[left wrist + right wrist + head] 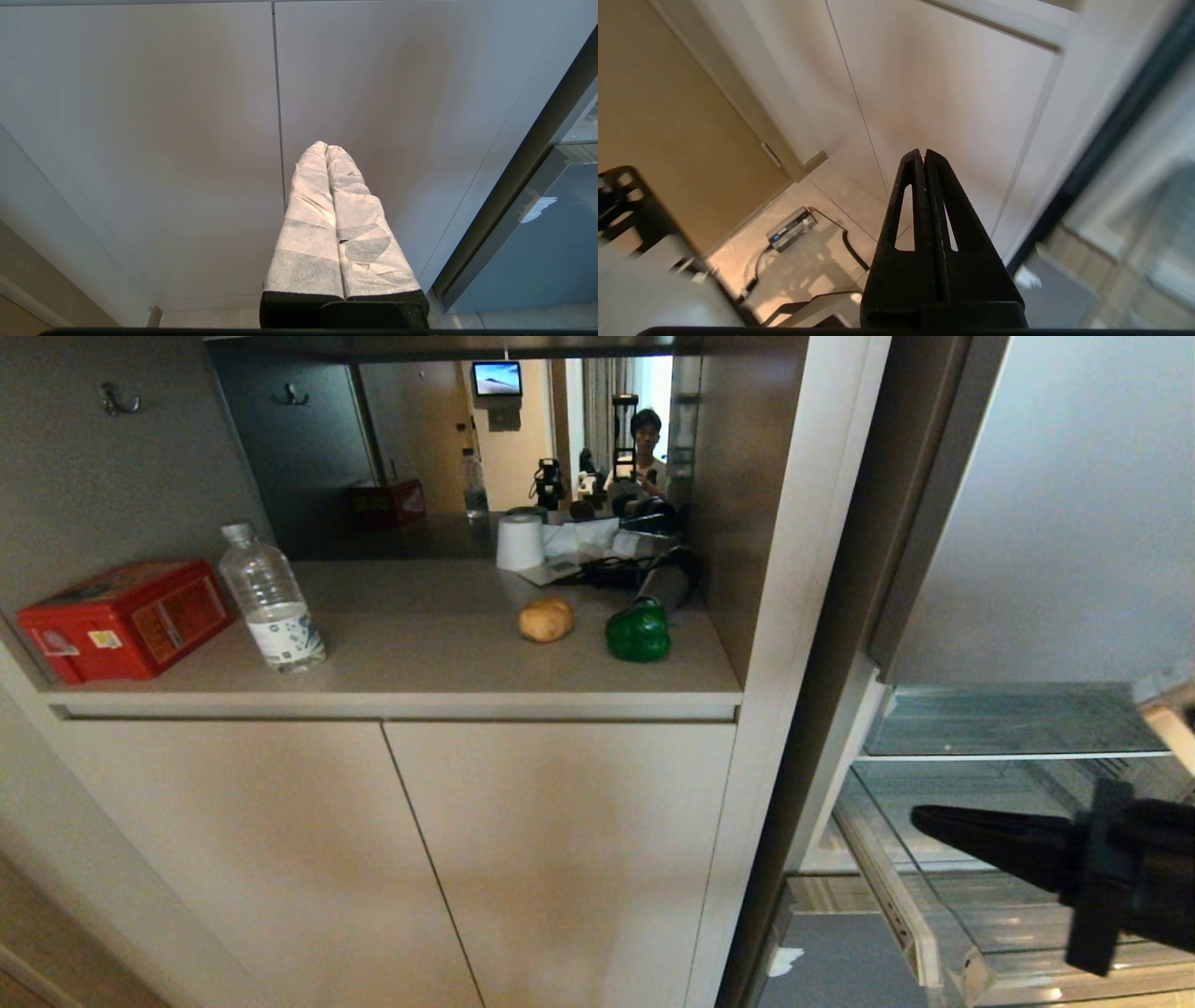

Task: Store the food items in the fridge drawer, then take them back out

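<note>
Head view. The glossy dark-green bell pepper [638,633] and the rounded tan-brown potato-like lump [546,619] were shown resting on the grey countertop [420,663] of the alcove, just beside each other. The wide see-through plastic fridge drawer [943,915] was seen pulled out at lower right, with nothing visible in it. The black right gripper [924,823] was held above the drawer with its fingers pressed together and nothing grasped; both food items lay well apart from it, up and to the left, beyond the pale cabinet upright [794,616]. A collision with that upright or the counter edge was judged possible if the shut gripper were swung straight across, and a pepper or potato could be nudged and rolled if the fingers were not parted before arrival.

Left wrist view. The paper-wrapped left gripper [327,148] was shown closed and empty, facing the beige cabinet doors [140,140]; no food item was visible.

Right wrist view. The right gripper's black fingers [911,196] were seen touching, holding nothing, pointed at the cabinet doors, with the fridge blurred alongside.
</note>
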